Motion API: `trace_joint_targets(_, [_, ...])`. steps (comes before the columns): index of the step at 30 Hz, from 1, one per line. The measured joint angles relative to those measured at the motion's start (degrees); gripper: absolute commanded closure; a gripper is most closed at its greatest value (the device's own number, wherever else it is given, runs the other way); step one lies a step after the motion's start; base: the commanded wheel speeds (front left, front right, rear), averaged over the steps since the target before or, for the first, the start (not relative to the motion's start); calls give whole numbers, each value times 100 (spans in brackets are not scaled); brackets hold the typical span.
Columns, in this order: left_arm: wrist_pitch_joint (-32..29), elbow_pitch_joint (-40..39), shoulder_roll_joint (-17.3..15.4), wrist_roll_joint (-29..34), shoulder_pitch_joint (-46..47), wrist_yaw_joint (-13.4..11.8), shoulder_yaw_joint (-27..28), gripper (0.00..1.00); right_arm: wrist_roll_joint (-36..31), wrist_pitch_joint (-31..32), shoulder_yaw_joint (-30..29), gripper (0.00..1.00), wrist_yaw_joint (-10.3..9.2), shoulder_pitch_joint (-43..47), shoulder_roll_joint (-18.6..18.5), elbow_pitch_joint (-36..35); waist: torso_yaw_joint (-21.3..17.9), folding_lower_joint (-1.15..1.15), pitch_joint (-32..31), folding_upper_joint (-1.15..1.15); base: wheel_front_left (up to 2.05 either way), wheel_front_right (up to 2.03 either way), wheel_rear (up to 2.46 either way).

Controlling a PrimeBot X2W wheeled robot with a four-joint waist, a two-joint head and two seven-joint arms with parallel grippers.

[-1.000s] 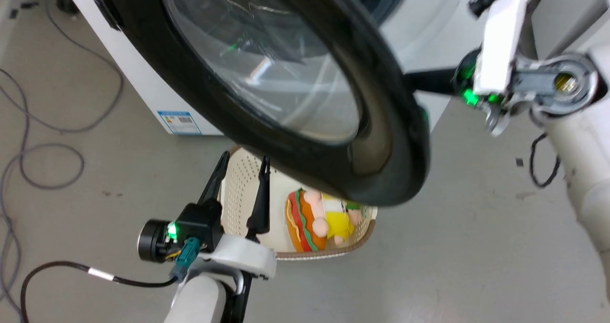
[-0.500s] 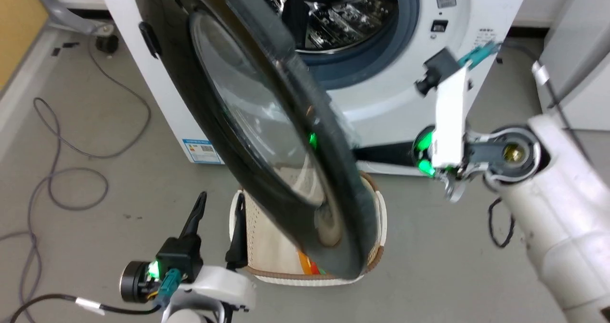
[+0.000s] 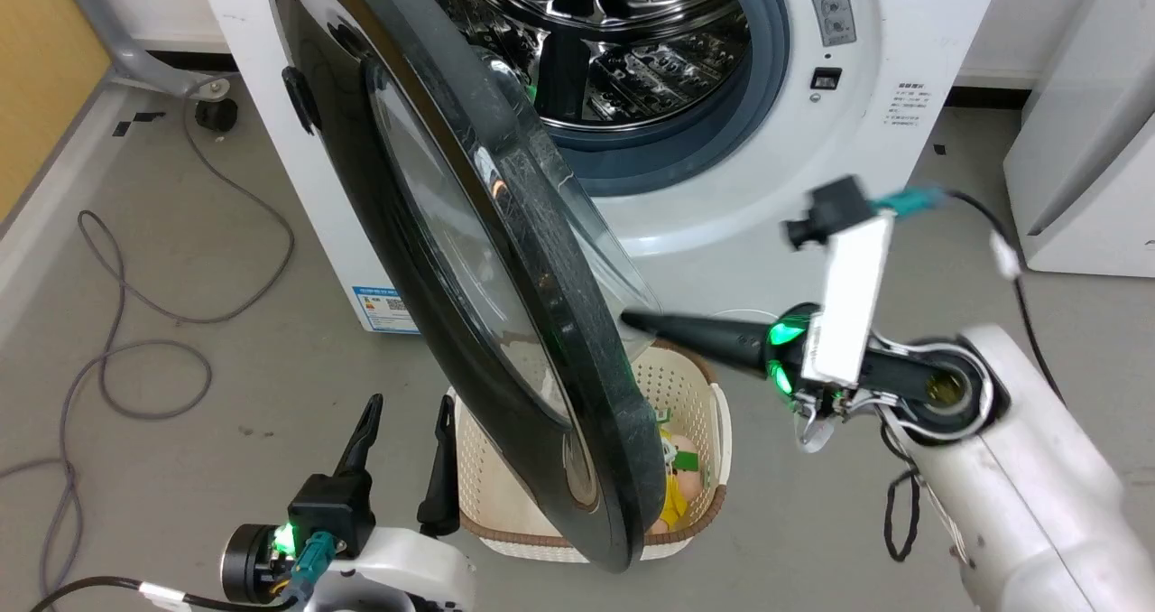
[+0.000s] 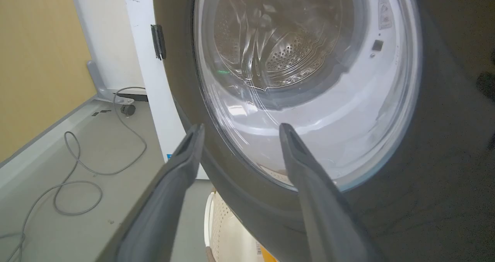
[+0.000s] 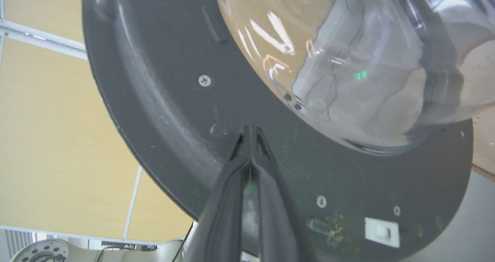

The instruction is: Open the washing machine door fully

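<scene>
The washing machine door (image 3: 550,323) stands open. Right fingers (image 5: 232,200), pinched shut, touch its inner face below the glass; left fingers (image 3: 361,431), spread wide, hover beside its outer face.

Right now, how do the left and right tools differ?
The left tool is open; the right tool is shut. The left tool faces the outer side of the washing machine door; the right tool's tip touches its inner side. Both hold nothing.
</scene>
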State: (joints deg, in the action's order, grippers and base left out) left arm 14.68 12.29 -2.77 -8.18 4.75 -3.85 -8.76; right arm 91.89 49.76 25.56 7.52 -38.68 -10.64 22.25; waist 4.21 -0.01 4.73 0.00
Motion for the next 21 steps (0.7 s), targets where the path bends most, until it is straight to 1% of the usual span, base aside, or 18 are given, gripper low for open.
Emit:
trace_joint_targets(2, [0, 19, 0, -3, -2, 1, 11, 0, 9, -482, -256, 98, 0, 262, 36, -177, -17, 0, -10, 0, 0, 0, 0])
trace_joint_targets(3, [0, 30, 0, -7, -2, 1, 19, 0, 9, -668, -356, 65, 0, 406, 40, -281, -25, 0, -16, 0, 0, 0, 0])
trace_joint_targets(4, [0, 35, 0, -7, -3, 1, 24, 0, 16, -876, -474, 16, 0, 579, 53, -374, -33, 0, -28, 0, 0, 0, 0])
trace_joint_targets(5, [0, 38, 0, -7, -5, 1, 41, 0, 27, -1057, -571, 0, 0, 761, 63, -459, -47, 0, -43, 0, 0, 0, 0])
trace_joint_targets(10, [0, 64, 0, -9, -56, 0, 82, 0, 44, -2068, -1169, 0, -1, 1742, 125, -842, -124, 0, -95, 0, 0, 0, 0])
trace_joint_targets(14, [0, 119, 0, -36, -121, 0, 103, 0, -109, -3010, -1669, 0, -1, 2365, 152, -891, -175, 0, -138, 0, 0, 0, 0])
trace_joint_targets(17, [0, 172, 0, -52, -134, 2, 129, 0, -353, -3753, -1989, 0, -1, 2744, 189, -773, -201, 1, -200, 0, 0, 0, 0])
trace_joint_targets(21, [0, 235, 0, -57, -160, 30, 167, 0, -905, -4697, -2253, 0, -1, 3143, 202, -542, -225, 1, -273, 0, 0, 0, 0])
